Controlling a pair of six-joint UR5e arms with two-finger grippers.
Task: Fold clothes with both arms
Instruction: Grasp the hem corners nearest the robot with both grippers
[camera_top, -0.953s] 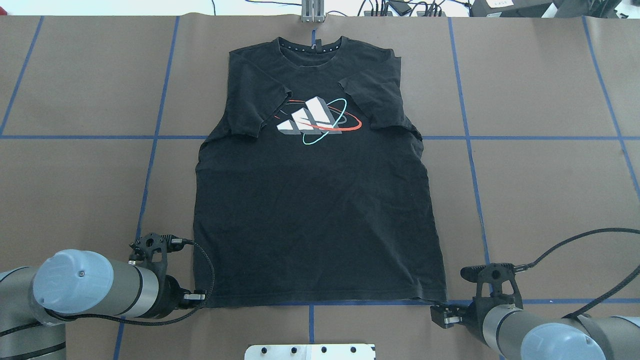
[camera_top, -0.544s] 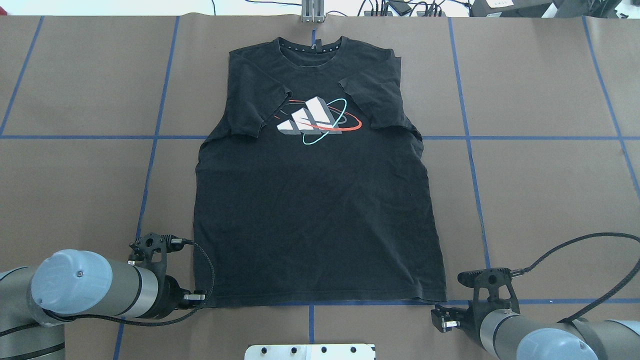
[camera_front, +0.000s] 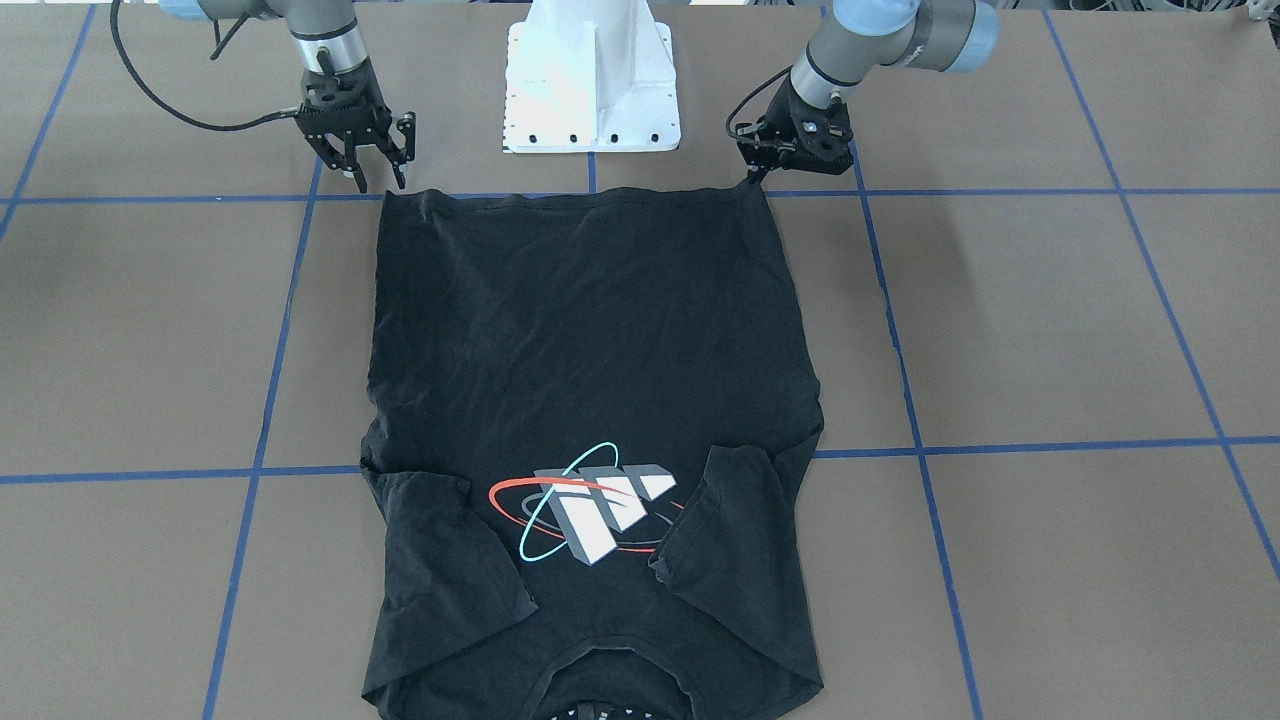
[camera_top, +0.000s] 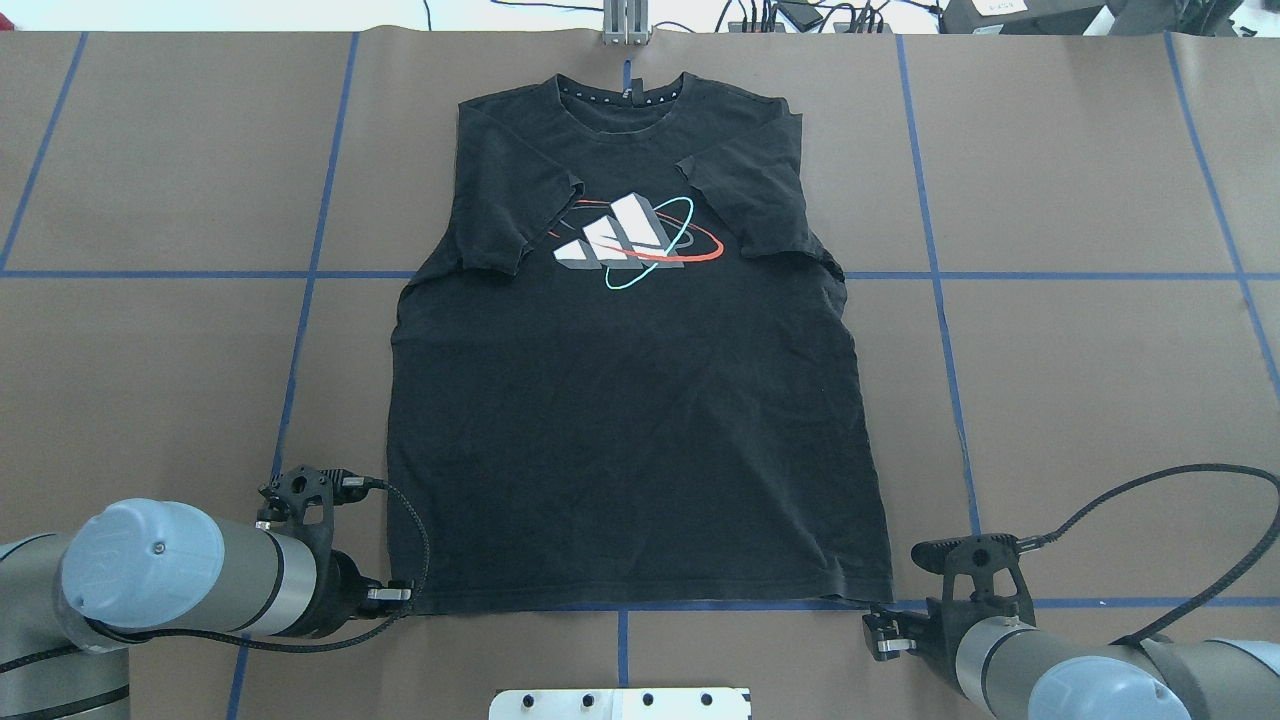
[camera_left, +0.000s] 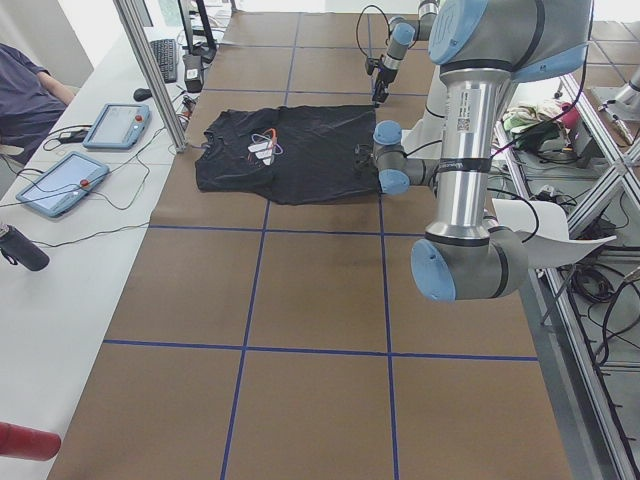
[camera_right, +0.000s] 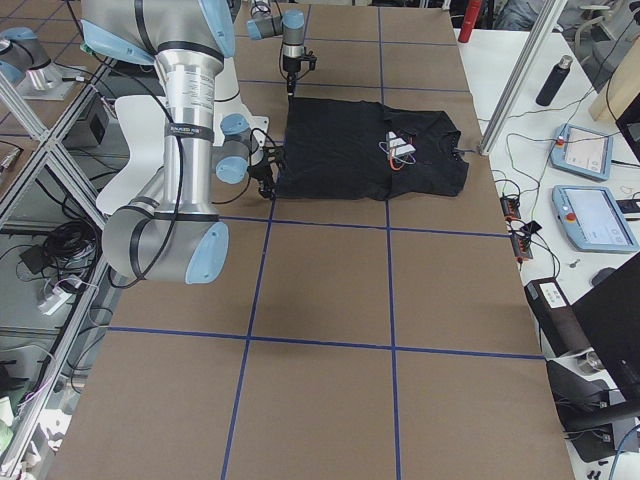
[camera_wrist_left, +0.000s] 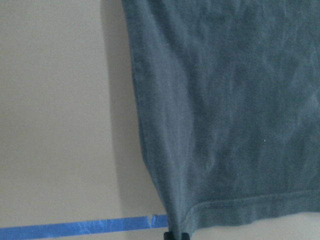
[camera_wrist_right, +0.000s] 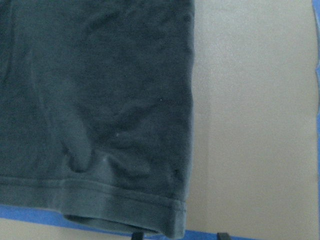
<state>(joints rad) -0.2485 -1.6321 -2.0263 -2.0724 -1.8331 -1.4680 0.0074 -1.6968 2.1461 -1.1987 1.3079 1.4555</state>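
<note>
Table (camera_top: 1100, 400) is covered in matte brown paper, split into big squares by blue tape lines (camera_top: 310, 280). I see the black T-shirt (camera_top: 630, 430) lying flat at centre, print side up. Its collar is at the far edge and its hem lies along the tape line nearest the robot. The cotton is soft and lightly creased, and both short sleeves are folded in over the chest. The white pedestal (camera_front: 592, 80) sits just behind the hem.

The left arm (camera_top: 180, 580) and right arm (camera_top: 1060, 680), grey tube with light-blue caps, are both low, one at each hem corner.

The logo (camera_top: 630, 240) is three white slanted bars ringed by red and cyan ellipses.

The left gripper (camera_front: 752, 178) is clenched on its hem corner, and the wrist view shows a ridge of fabric drawn up to the fingertip. The right gripper (camera_front: 380, 186) is half open, with black fingers closing at the other corner. Its wrist view shows the stitched hem between the tips, not pinched.
</note>
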